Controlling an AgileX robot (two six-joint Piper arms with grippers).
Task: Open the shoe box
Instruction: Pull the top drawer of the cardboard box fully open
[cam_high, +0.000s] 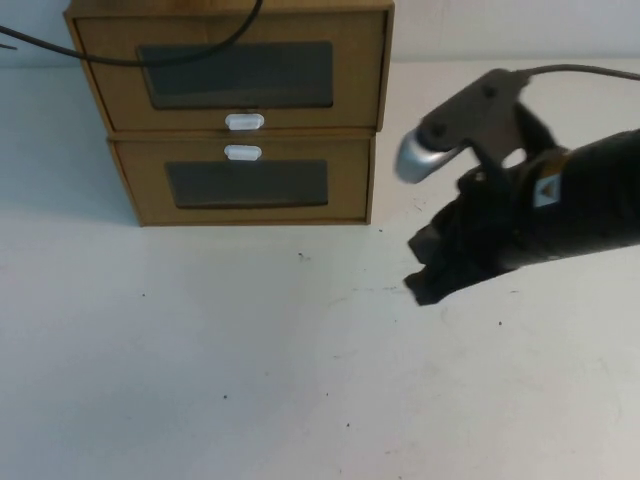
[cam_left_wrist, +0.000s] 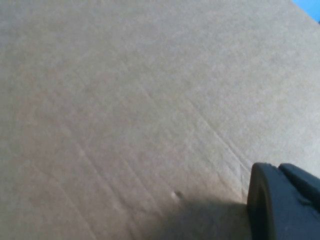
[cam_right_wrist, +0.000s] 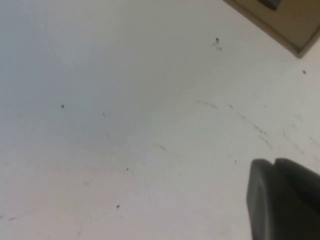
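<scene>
Two brown cardboard drawer-style shoe boxes stand stacked at the table's far side: the upper box (cam_high: 235, 70) and the lower box (cam_high: 245, 185). Each has a dark window and a white handle, the upper handle (cam_high: 245, 122) and the lower handle (cam_high: 243, 152). Both drawers look closed. My right gripper (cam_high: 428, 280) is shut and empty, hovering over the table to the right of the lower box and in front of it. In the right wrist view the right gripper (cam_right_wrist: 274, 162) points at bare table, with a box corner (cam_right_wrist: 285, 20) beyond. My left gripper (cam_left_wrist: 276, 170) is shut, close against plain cardboard (cam_left_wrist: 125, 100).
A black cable (cam_high: 150, 55) drapes across the upper box front. The white table (cam_high: 200, 350) stretches in front of the boxes, marked by small dark specks. The left arm is out of the high view.
</scene>
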